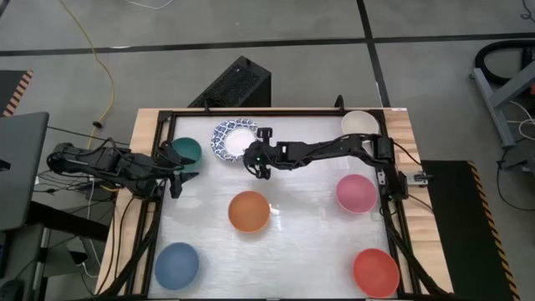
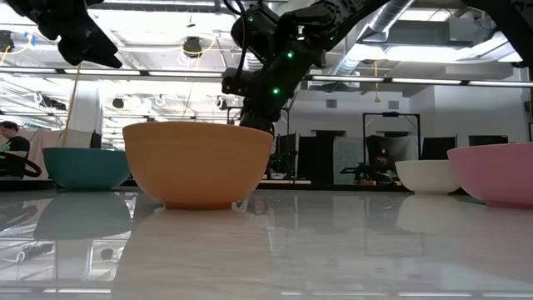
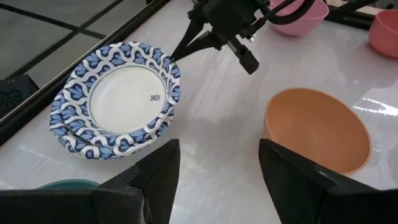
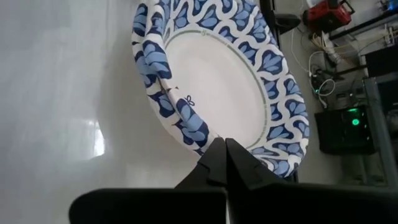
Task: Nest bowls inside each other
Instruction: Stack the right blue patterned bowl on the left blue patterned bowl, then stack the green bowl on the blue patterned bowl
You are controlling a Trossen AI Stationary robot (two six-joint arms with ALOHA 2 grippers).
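Observation:
A white bowl with a blue patterned rim (image 1: 231,138) is tilted at the table's far side, and its edge shows more than one layer (image 3: 78,142). My right gripper (image 4: 224,146) is shut at its rim on the side facing the table's right edge. My left gripper (image 3: 217,152) is open at the left edge, next to the green bowl (image 1: 185,151), and holds nothing. The orange bowl (image 1: 249,211) stands mid-table. Around it are the pink (image 1: 356,193), red (image 1: 375,272), blue (image 1: 176,265) and cream (image 1: 359,124) bowls, each standing on its own. My right gripper has its fingertips (image 3: 178,53) closed together on the patterned bowl's rim (image 4: 198,132), on the side toward the table's right edge. The fingers slant down at it from the right. The bowl is tilted over another patterned bowl.
A black frame (image 1: 276,111) runs around the white table top. Bare table lies between the orange bowl and the pink one, and along the near edge between the blue and red bowls. My right arm (image 1: 326,150) stretches across the far half.

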